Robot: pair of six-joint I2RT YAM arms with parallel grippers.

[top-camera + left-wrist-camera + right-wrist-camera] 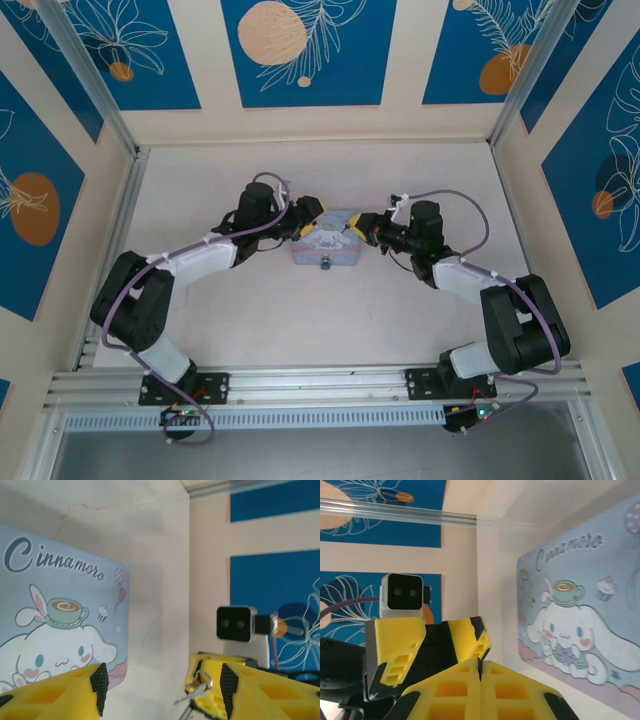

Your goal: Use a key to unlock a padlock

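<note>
One pale, matte tabletop point(420, 310) spreads across the overhead view. Two arms in white shells, with black joints and purple cables, bend in from the lower corners toward the frame's centre.

Between them lies a flat, rectangular tin point(325, 240), pale blue with rounded corners and a smooth printed lid. In the left wrist view the frame edge cuts off its white cartoon dog at the lower left.

The left gripper point(308, 222) sits at the tin's upper left corner. In its own view the blocky yellow fingers with ribbed black pads stand wide apart, nothing between them. The right gripper point(480, 667) sits at the tin's upper right corner, its yellow fingers pressed flat together.

In the left wrist view, lower centre, a thin silvery key point(196, 692) on a wire ring juts from that closed tip, blurred and partly hidden.

The padlock point(325, 265) is a tiny dark speck touching the tin's lower edge. It is too small to tell how its shackle stands.
</note>
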